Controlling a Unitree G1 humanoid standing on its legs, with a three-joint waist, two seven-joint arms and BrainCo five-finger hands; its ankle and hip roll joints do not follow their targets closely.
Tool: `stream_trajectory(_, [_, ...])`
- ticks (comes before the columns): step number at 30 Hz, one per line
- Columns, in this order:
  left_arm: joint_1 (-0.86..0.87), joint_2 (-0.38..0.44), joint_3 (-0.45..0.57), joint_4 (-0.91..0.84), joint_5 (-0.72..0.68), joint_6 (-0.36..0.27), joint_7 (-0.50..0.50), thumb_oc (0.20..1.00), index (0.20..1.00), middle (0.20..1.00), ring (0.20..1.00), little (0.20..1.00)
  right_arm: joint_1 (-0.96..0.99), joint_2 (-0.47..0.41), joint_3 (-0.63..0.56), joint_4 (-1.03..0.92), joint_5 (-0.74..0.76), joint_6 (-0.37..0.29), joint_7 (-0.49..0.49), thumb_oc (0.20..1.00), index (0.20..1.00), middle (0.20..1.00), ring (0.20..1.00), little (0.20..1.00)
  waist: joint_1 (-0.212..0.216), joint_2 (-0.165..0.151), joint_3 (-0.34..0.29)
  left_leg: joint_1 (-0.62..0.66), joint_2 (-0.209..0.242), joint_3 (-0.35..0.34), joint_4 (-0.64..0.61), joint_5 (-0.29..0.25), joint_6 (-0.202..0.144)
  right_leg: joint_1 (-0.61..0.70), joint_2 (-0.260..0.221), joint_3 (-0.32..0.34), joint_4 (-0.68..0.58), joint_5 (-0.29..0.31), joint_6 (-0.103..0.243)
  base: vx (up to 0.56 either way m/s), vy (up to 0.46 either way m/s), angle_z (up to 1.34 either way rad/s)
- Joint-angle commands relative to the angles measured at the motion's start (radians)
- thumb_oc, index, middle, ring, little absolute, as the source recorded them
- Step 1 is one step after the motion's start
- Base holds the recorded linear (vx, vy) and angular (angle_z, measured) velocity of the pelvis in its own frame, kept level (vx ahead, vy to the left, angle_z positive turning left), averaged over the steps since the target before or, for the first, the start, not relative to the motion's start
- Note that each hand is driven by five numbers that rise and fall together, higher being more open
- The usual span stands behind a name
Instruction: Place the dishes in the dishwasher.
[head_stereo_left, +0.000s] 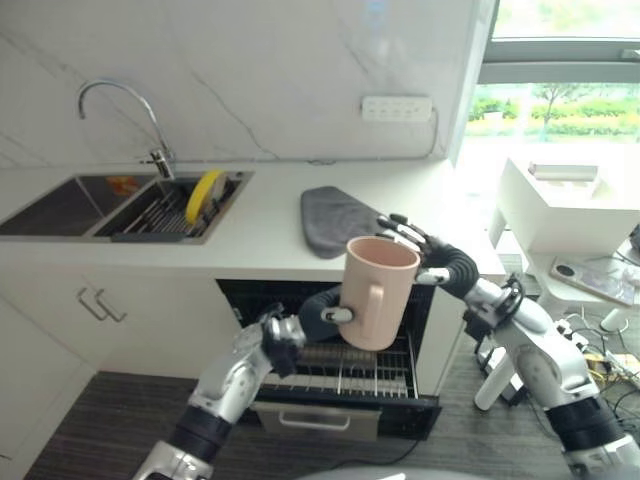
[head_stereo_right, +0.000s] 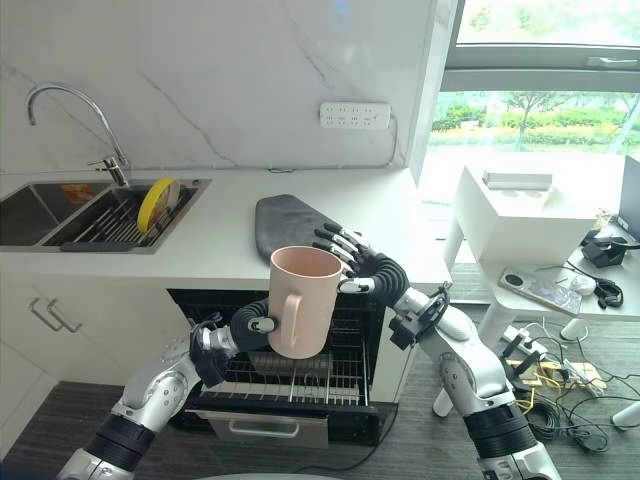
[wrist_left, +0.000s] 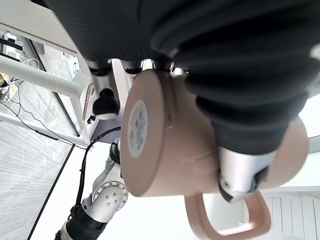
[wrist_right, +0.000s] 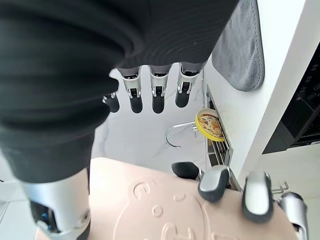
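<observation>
A tall pink mug (head_stereo_left: 378, 290) with a handle is held upright in the air above the open dishwasher's pulled-out wire rack (head_stereo_left: 345, 372). My left hand (head_stereo_left: 315, 318) is shut on the mug from its left side, thumb and fingers curled round the body (wrist_left: 170, 145). On the mug's right, by the rim, my right hand (head_stereo_left: 430, 250) is open with its straight fingers (wrist_right: 157, 95) spread past the mug (wrist_right: 165, 210). A yellow plate (head_stereo_left: 203, 195) stands on edge in the sink's drying rack.
A grey mat (head_stereo_left: 335, 215) lies on the white counter above the dishwasher. The sink (head_stereo_left: 60, 205) and faucet (head_stereo_left: 120, 95) are at the left. A white side table (head_stereo_left: 560, 200) and cables on the floor are at the right.
</observation>
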Motion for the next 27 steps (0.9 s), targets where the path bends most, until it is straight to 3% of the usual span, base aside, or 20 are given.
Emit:
stream_trajectory(1, [-0.111, 0.013, 0.011, 0.018, -0.009, -0.032, -0.019, 0.2, 0.2, 0.2, 0.2, 0.2, -0.108, 0.027, -0.008, -0.024, 0.012, 0.0, 0.058, 1.0, 1.0, 1.0, 1.0, 1.0, 0.009, -0.032, 0.037, 0.061, 0.006, 0.055, 0.008, -0.101, 0.002, 0.027, -0.038, -0.015, 0.002, -0.107, 0.029, 0.0, 0.0, 0.0])
stream_trajectory(11, [-0.114, 0.02, 0.026, 0.027, 0.003, -0.029, -0.027, 0.2, 0.2, 0.2, 0.2, 0.2, -0.111, 0.004, 0.005, -0.068, 0.011, 0.058, 0.138, 1.0, 1.0, 1.0, 1.0, 1.0, 0.008, -0.039, 0.037, 0.062, 0.009, 0.058, 0.008, -0.098, -0.002, 0.03, -0.038, -0.016, 0.002, -0.109, 0.031, 0.0, 0.0, 0.0])
stream_trajectory(27, [-0.115, 0.019, 0.012, 0.056, 0.042, -0.022, -0.031, 0.2, 0.2, 0.2, 0.2, 0.2, -0.16, 0.017, 0.04, -0.136, 0.037, 0.066, 0.156, 1.0, 1.0, 1.0, 1.0, 1.0, 0.007, -0.037, 0.039, 0.065, 0.012, 0.071, 0.008, -0.095, -0.001, 0.029, -0.038, -0.011, 0.002, -0.106, 0.03, 0.0, 0.0, 0.0])
